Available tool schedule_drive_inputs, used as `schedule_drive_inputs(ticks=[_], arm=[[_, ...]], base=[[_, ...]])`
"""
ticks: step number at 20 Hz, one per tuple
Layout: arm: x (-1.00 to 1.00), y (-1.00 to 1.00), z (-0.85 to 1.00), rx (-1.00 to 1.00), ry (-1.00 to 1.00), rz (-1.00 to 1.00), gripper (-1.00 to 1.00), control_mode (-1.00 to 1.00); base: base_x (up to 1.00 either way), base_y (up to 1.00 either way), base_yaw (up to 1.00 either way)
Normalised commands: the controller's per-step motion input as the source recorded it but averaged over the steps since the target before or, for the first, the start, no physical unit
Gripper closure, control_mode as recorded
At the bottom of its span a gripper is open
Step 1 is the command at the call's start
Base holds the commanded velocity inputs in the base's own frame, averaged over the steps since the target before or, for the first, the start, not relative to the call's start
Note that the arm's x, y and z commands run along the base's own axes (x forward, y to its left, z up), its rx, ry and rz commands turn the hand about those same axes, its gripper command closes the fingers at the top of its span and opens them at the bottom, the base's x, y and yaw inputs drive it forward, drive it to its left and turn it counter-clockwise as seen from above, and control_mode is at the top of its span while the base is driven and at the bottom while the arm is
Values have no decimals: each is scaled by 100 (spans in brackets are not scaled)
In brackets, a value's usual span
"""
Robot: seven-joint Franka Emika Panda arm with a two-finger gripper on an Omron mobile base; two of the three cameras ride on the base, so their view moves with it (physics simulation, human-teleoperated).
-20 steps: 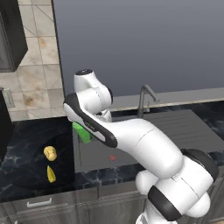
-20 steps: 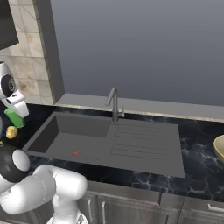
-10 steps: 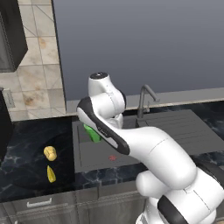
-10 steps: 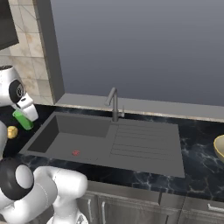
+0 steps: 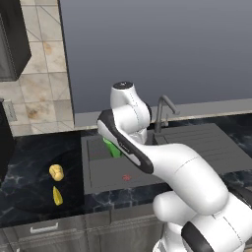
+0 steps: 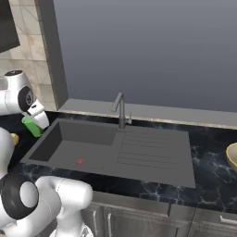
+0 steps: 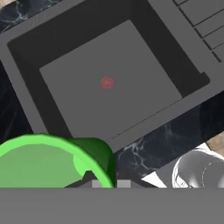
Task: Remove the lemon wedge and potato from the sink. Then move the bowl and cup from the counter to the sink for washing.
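Green cup [image 7: 48,162], pinched at its rim by the gripper [image 7: 94,177], hangs over the back left corner of the sink [image 5: 147,170], evidently for washing, while potato [image 5: 56,172] and lemon wedge [image 5: 57,195] lie out on the counter [image 5: 29,197].

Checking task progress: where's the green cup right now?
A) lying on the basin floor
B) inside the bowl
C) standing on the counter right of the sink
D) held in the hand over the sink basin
D: the cup hangs in the shut hand above the sink, whose basin floor around the red drain is bare.
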Motion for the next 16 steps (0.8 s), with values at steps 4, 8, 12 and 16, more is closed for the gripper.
schedule_drive_inputs(ticks=[4,8,12,16], arm=[[13,-21,0,1,-5,0,100,-100],[10,-20,-3,3,-3,0,100,-100],[8,-19,-7,3,-4,0,100,-100],[10,-15,-12,3,-1,0,100,-100]], base=[[0,0,0],[0,0,0],[0,0,0],[0,0,0]])
